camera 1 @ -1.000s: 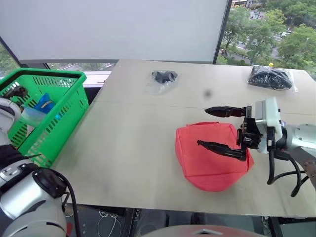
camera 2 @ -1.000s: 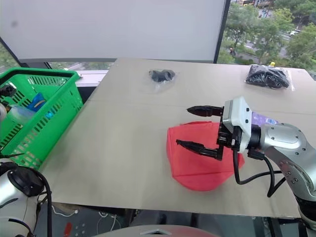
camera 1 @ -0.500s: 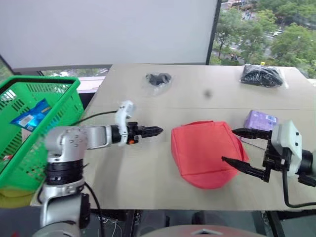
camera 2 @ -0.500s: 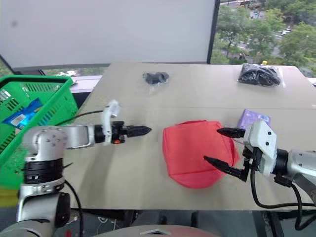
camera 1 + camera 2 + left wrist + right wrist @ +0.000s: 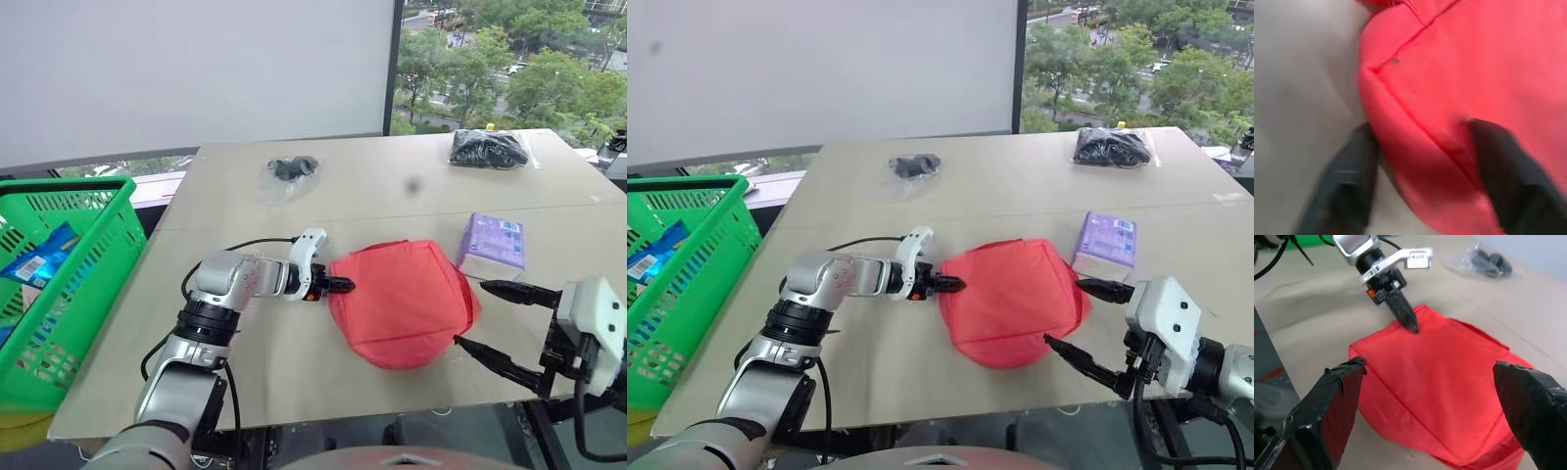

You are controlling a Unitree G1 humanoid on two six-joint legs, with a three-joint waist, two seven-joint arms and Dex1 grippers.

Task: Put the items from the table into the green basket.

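The red pouch lies flat on the table, near its front. My left gripper is at the pouch's left edge; in the left wrist view its fingers are closing on either side of the red fabric's edge. My right gripper stands open just off the pouch's right edge, holding nothing. The purple packet lies right of the pouch. Two clear bags of black objects sit at the table's far side. The green basket stands off the table's left side, with the blue-and-white packet in it.
A black cable trails from my left arm over the table. The table's front edge runs close under my right gripper. A window and a white blind lie behind the far edge.
My left arm swung from the basket across to the pouch's left edge and its fingers began to close. My right gripper drew back off the pouch toward the front right, still open. The camera shifted.
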